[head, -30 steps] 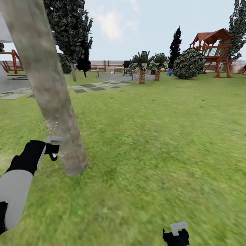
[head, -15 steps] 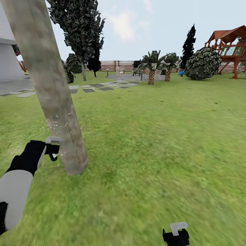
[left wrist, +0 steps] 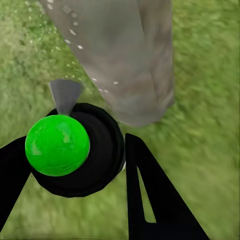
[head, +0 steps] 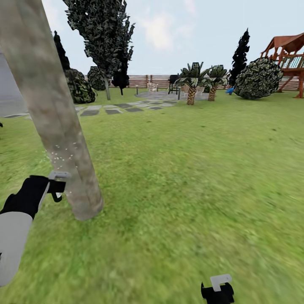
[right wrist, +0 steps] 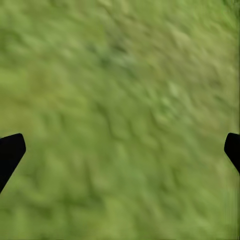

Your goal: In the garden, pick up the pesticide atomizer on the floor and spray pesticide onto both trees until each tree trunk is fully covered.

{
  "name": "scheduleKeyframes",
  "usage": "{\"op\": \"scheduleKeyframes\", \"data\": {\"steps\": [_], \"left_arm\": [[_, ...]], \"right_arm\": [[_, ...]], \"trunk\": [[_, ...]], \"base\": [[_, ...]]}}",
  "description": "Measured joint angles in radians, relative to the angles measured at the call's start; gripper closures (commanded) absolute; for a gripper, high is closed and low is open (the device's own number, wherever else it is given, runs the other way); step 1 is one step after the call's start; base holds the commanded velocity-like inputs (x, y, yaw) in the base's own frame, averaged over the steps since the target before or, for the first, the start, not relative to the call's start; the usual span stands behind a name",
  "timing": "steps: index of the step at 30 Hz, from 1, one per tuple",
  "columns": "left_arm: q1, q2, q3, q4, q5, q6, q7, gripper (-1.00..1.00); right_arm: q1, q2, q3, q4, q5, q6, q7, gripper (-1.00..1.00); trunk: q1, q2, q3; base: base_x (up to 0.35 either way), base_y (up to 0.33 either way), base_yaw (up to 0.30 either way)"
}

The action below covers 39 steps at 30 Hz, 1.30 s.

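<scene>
Over on the left of the head view, the left gripper [head: 59, 185] sits low beside a thick, leaning tree trunk [head: 50, 114], with its jaws clamped around the pesticide atomizer [head: 58, 175]. The grey nozzle is a little clear of the bark, near the base. You can see little white droplets [head: 59, 154] speckled in the air and on the trunk just above the nozzle.

From the left wrist view it's clearer: the atomizer [left wrist: 75, 150] is a black round body with a bright green ball on top and a grey nozzle aimed at the trunk [left wrist: 125, 55], black fingers [left wrist: 150, 200] on either side of it, spray dots scattered over the bark.

Moving right, it's just open lawn [head: 190, 169], with stepping stones [head: 114, 109], two short palms [head: 202, 80], a round bush [head: 257, 78] and a wooden playset [head: 289, 55] way back by the fence [head: 156, 80].

Down at the bottom right, the right gripper [head: 217, 289] hangs over the grass. In the right wrist view its jaws are spread wide, black fingertips [right wrist: 10, 152] at each edge, nothing between them but blurry grass [right wrist: 120, 120].
</scene>
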Motion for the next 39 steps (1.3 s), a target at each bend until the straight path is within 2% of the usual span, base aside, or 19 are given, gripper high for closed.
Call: {"op": "scheduleKeyframes", "data": {"steps": [4, 8, 11, 19, 23, 34, 39], "left_arm": [[0.002, 0.002, 0.001, 0.002, 0.001, 0.000, 0.001, 1.00], [0.036, 0.005, 0.007, 0.001, 0.000, 0.000, 0.004, 1.00], [0.072, 0.001, 0.002, 0.001, 0.002, -0.003, 0.016, 1.00], [0.078, -0.016, 0.001, 0.004, 0.007, -0.004, 0.015, 1.00], [0.109, -0.015, 0.000, 0.007, 0.002, -0.011, 0.014, 1.00], [0.123, -0.012, 0.001, 0.010, -0.001, -0.012, 0.018, 1.00], [0.186, -0.008, 0.005, 0.014, 0.000, -0.015, 0.017, 1.00]], "right_arm": [[0.000, 0.000, 0.000, 0.000, 0.000, 0.000, 0.000, -1.00], [0.000, 0.000, 0.000, 0.000, 0.000, 0.000, 0.000, -1.00], [0.000, 0.000, -0.001, 0.000, 0.000, 0.000, 0.001, -1.00], [0.000, 0.000, -0.001, 0.000, 0.000, 0.000, 0.001, -1.00], [0.000, 0.000, 0.000, 0.000, 0.000, 0.000, 0.001, -1.00], [0.000, 0.000, 0.000, 0.000, 0.000, -0.002, 0.000, -1.00], [0.000, 0.000, -0.001, 0.000, -0.002, -0.001, 0.001, -1.00]], "trunk": [[0.000, 0.000, 0.000], [0.000, 0.000, 0.000], [0.000, 0.000, 0.000], [0.000, 0.000, 0.000], [0.000, 0.000, 0.000], [0.000, 0.000, 0.000], [0.000, 0.000, 0.000]], "base": [[0.005, -0.266, 0.269], [-0.076, -0.128, 0.255], [-0.007, -0.010, 0.050], [0.003, 0.000, 0.002], [0.266, -0.014, 0.000], [0.233, -0.165, 0.000], [0.027, -0.018, 0.034]]}}
